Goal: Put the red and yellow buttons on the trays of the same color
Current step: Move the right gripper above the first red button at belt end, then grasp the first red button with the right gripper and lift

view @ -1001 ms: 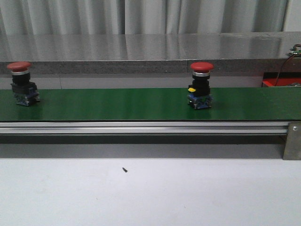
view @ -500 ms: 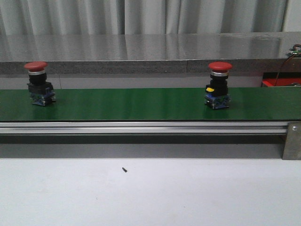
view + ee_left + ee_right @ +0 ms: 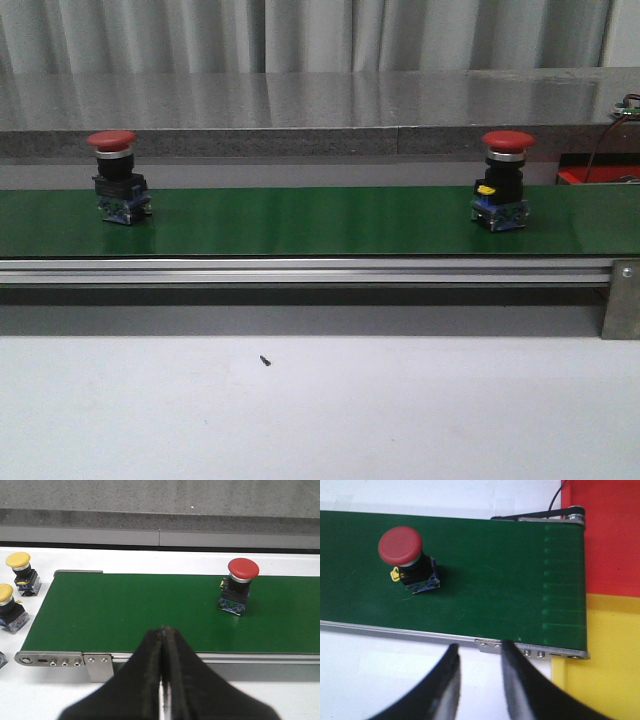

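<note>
Two red buttons ride upright on the green belt (image 3: 300, 222): one at the left (image 3: 113, 178), one at the right (image 3: 505, 182) with a yellow tab. Neither gripper shows in the front view. In the left wrist view my left gripper (image 3: 164, 630) is shut on nothing, at the belt's near rail, with the left red button (image 3: 240, 585) well off to one side. Two yellow buttons (image 3: 20, 567) (image 3: 7, 607) stand on the white table off the belt's end. My right gripper (image 3: 479, 646) is open and empty, short of the rail, apart from the right red button (image 3: 405, 555). A red tray (image 3: 615, 535) and a yellow tray (image 3: 615, 652) lie past the belt's end.
An aluminium rail (image 3: 300, 270) with a bracket (image 3: 622, 300) runs along the belt's front edge. A grey stone ledge (image 3: 300, 140) and curtains stand behind. White table (image 3: 400, 410) lies in front, with a small dark speck (image 3: 265, 360). A cable (image 3: 555, 500) crosses near the red tray.
Both red buttons have travelled to the right along the belt, roughly 75 pixels each over the second. Nothing else in the front view has moved.
</note>
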You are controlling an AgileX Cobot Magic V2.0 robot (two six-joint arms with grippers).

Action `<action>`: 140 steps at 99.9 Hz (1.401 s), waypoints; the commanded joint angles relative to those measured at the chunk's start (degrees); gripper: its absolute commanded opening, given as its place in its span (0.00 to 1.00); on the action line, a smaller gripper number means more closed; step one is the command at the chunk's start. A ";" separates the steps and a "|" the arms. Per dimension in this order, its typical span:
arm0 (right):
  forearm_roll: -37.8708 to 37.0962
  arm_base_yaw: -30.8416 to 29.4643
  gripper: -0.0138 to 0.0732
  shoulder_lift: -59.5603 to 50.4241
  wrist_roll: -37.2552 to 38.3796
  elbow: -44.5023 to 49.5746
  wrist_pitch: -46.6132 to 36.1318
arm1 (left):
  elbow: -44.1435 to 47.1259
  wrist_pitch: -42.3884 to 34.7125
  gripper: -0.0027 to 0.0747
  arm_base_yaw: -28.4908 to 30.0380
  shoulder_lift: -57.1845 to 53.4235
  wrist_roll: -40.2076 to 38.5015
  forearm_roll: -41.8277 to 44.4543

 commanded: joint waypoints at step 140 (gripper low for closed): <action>0.03 -0.22 0.31 31.99 -7.57 -28.54 7.82 | -1.55 -4.59 0.01 -0.46 -0.09 0.06 -0.73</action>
